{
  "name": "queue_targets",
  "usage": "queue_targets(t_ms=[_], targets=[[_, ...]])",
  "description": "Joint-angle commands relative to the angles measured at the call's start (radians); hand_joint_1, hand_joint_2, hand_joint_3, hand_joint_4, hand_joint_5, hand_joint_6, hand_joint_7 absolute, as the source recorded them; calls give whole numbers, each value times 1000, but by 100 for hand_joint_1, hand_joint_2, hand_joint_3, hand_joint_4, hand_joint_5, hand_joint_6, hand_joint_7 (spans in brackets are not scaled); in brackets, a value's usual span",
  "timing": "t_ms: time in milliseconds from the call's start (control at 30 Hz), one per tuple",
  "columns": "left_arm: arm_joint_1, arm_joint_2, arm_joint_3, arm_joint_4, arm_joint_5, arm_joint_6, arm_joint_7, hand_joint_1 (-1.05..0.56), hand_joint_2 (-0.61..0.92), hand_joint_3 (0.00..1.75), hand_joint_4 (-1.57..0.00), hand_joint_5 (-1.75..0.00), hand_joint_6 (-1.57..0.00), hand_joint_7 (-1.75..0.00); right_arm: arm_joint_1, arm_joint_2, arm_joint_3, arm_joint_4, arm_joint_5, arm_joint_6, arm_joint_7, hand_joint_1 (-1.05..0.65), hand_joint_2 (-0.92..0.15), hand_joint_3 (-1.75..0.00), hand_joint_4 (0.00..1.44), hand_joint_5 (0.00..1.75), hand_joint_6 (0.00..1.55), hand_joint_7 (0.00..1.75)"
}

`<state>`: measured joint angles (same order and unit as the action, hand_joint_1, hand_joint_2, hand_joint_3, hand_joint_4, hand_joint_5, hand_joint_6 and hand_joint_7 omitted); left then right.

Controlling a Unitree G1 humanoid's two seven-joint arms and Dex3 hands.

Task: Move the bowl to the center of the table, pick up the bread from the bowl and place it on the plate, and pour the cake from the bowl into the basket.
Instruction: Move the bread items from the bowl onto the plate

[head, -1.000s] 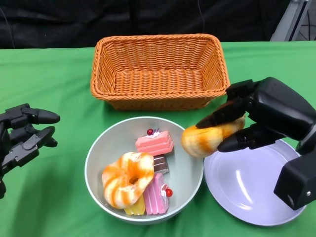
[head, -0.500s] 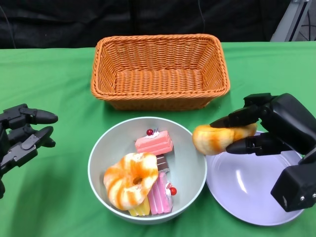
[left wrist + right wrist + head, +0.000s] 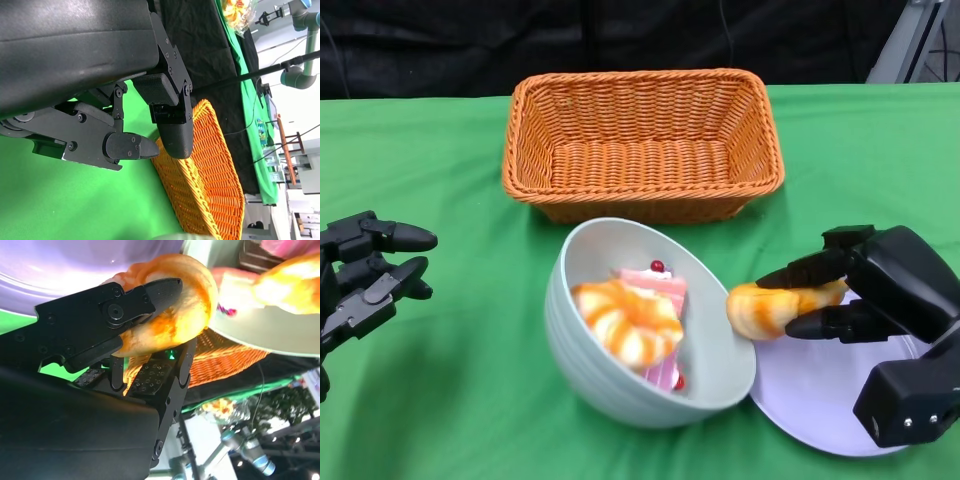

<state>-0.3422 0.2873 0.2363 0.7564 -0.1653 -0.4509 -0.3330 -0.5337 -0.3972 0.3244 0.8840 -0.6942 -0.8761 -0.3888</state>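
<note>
Green cloth covers the table (image 3: 440, 400). Right hand (image 3: 860, 290) grasps the bread (image 3: 770, 308) between its fingers (image 3: 800, 272), holding it over the far-left edge of the plate (image 3: 820, 400), lower than half a second ago and farther onto the plate; whether the bread touches the plate cannot be told. The right wrist view shows the fingers (image 3: 150, 290) clamped on the bread (image 3: 185, 300), with the bowl's rim just beside it. Bowl (image 3: 590, 370), which lay flat a second ago, now stands tipped with its left wall raised and its right rim over the plate's edge, beside the bread; a ring-shaped bread (image 3: 630, 320) and pink cake (image 3: 660, 285) have slid toward its lower side. The cause of the tilt appears to be the held bread pressing on the bowl's rim. Left hand (image 3: 365, 275) rests released, fingers apart, well left of the bowl, as before. Basket (image 3: 640, 140) stands behind the bowl. Judged state: bread placement not yet complete; the tilted bowl risks spilling cake before the pour.
</note>
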Motion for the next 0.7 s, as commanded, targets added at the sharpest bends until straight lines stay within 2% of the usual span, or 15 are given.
queue_targets(t_ms=[33,200,300,500,700], targets=[[-10,23,6,6,-1,-11,-4,-10,92,28,-73,-130,-87,-80,-15,3,0,25,9,-20,-45,-15,-86,-1,84,108,119,7],[-10,26,7,18,-3,-17,-15,-13,92,27,-73,-130,-87,-81,-11,27,-26,22,48,-95,-121,-15,-86,0,84,110,119,8],[-8,24,10,14,-10,-6,-18,-12,92,25,-73,-131,-87,-80,-2,42,-40,-25,50,-102,-157,-19,-86,0,82,103,119,8],[-11,27,9,28,-3,-22,-27,-12,92,26,-73,-132,-87,-80,8,72,-65,-125,67,-114,-166,-25,-88,-1,79,100,118,8],[-18,27,9,37,-4,-13,-28,-13,92,26,-72,-131,-87,-80,3,95,-82,-157,73,-143,-184,-28,-89,-1,78,105,117,11]])
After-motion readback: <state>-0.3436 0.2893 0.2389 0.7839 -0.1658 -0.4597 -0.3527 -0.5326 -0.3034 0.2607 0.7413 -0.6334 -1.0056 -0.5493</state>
